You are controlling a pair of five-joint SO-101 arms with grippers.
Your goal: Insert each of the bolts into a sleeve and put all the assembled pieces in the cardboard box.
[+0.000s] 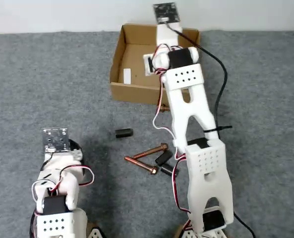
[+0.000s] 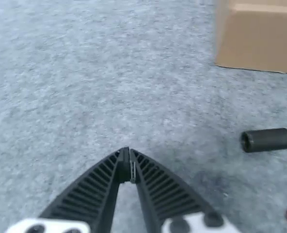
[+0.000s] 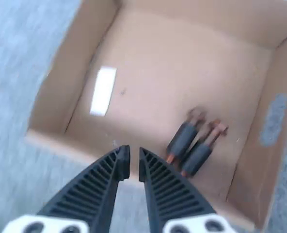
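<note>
Bolts [image 1: 150,151] lie loose while my right gripper [image 3: 134,150], barely parted and empty, hovers over the cardboard box [image 3: 61,82]; pulling back low could catch its wall.

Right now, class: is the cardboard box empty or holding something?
Not empty: two sleeved bolts lie side by side on the cardboard box floor.

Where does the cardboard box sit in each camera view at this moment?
High view: cardboard box at top centre, under the right arm.
Left wrist view: its outer wall, beyond the loose sleeve.
Right wrist view: its open inside, beneath the right gripper.
Shared landmark: the white label on its floor, in high and right wrist views.
</note>
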